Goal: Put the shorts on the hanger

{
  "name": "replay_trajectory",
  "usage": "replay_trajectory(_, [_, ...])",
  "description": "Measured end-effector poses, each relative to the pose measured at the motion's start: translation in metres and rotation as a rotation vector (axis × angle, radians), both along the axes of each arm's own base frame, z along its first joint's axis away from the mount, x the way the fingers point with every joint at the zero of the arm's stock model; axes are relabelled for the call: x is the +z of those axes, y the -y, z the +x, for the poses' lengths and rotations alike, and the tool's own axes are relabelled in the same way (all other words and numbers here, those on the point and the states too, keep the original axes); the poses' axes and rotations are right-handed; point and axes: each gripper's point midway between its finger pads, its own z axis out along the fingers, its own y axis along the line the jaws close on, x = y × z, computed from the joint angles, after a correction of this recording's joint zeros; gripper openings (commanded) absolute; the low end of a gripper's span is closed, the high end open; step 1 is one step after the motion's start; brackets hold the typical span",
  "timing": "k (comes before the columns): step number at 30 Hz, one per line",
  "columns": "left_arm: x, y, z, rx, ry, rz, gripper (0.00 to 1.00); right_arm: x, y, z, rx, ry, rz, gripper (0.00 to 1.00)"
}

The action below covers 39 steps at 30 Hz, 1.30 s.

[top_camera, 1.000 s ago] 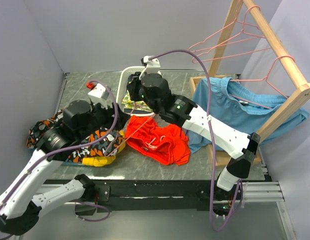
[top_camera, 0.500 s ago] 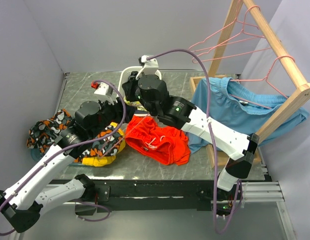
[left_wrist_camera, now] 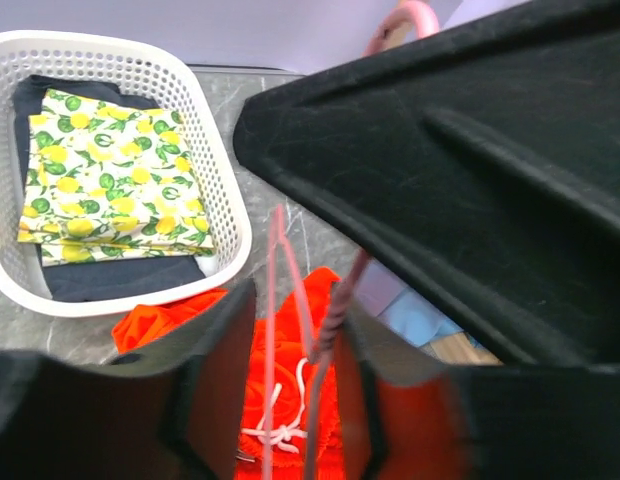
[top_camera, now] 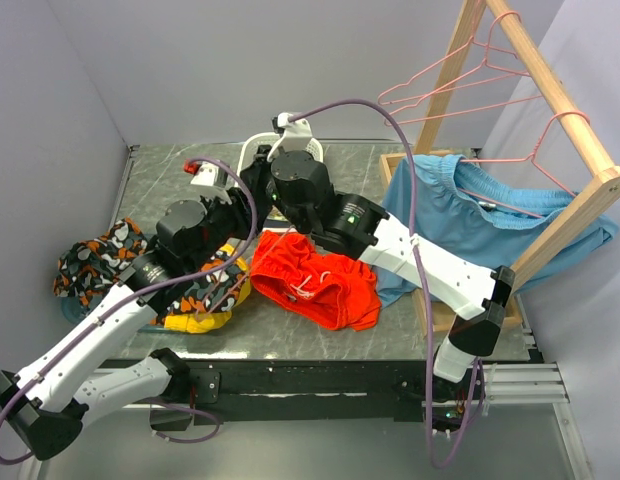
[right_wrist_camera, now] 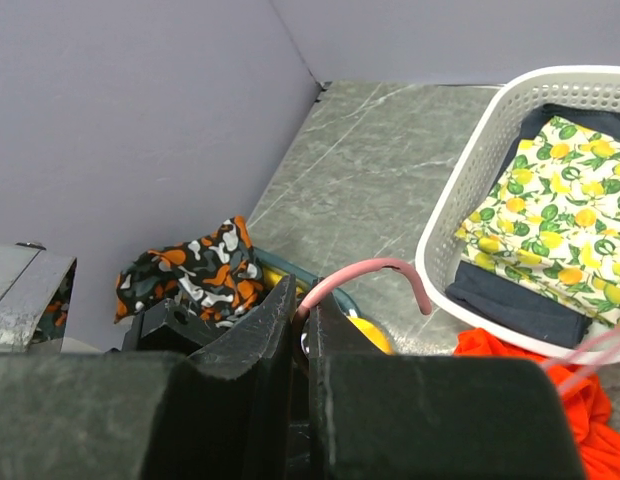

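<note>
1. Your right gripper (right_wrist_camera: 301,330) is clamped on the pink wire hanger (right_wrist_camera: 375,266) just below its hook, which curls up out of the closed fingers.
2. Your left gripper (left_wrist_camera: 290,390) has its jaws apart, with the hanger's two wires running between them; neither wire looks pinched.
3. You have both grippers close together, in front of the white basket (right_wrist_camera: 460,215).
4. You will find the shorts (top_camera: 320,285) crumpled on the table (top_camera: 170,170), just in front of the basket, with the white drawstring showing.
5. They lie between the patterned cloth (top_camera: 95,255) and the light blue shorts (top_camera: 470,220).
</note>
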Motion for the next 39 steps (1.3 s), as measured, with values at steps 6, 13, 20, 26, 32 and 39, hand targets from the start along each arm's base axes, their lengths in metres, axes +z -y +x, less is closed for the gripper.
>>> replay_trajectory(6, [0.002, 0.006, -0.005, -0.036, 0.018, 0.009, 0.01, -0.002, -0.004, -0.003, 0.019, -0.004, -0.002, 0.26])
replay_trajectory(13, [-0.002, -0.011, -0.003, 0.034, 0.021, 0.007, 0.01, -0.005, -0.003, -0.013, 0.042, -0.020, 0.004, 0.70])
replay_trajectory(20, [-0.001, -0.020, -0.005, 0.068, 0.021, 0.003, 0.01, -0.015, 0.023, -0.035, 0.077, -0.037, -0.010, 0.85])
replay_trajectory(26, [-0.003, -0.026, -0.008, 0.085, 0.013, 0.012, 0.01, -0.019, 0.051, -0.051, 0.081, -0.040, -0.008, 0.88])
replay_trajectory(32, [-0.013, -0.029, -0.013, 0.072, -0.009, 0.062, 0.01, -0.051, 0.078, -0.061, 0.053, -0.083, -0.051, 0.83])
replay_trajectory(39, [-0.025, -0.018, -0.041, -0.080, -0.044, 0.130, 0.01, -0.166, 0.141, -0.080, -0.072, -0.253, -0.247, 0.70])
